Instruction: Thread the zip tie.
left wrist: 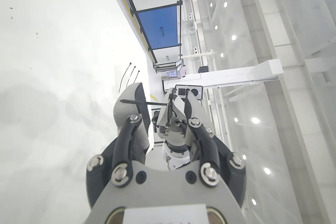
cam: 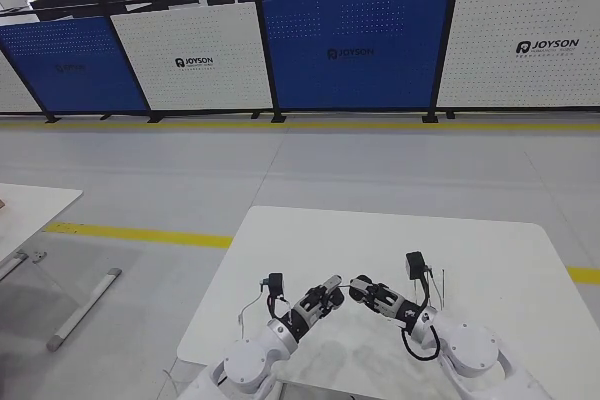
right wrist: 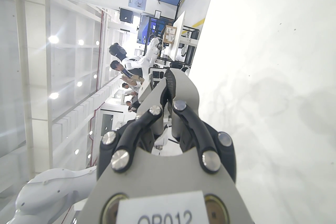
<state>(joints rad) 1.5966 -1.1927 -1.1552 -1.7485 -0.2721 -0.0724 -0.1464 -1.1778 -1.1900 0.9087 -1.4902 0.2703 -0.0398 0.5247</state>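
Left wrist view, zip tie (left wrist: 157, 103) crossing parted left end effector (left wrist: 163, 90)

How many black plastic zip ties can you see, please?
4 zip ties: three lie together on the white table; one is held by the right hand, crossing the open left hand. More may be hidden.

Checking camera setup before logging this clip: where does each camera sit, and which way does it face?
Top view: above the arms, looking down at the white table; left gripper and right gripper show.
Left wrist view: on that wrist, looking past the open left gripper at the right gripper holding the zip tie.
Right wrist view: on that wrist, looking past the shut right gripper at the left gripper.
Shared: both grippers.
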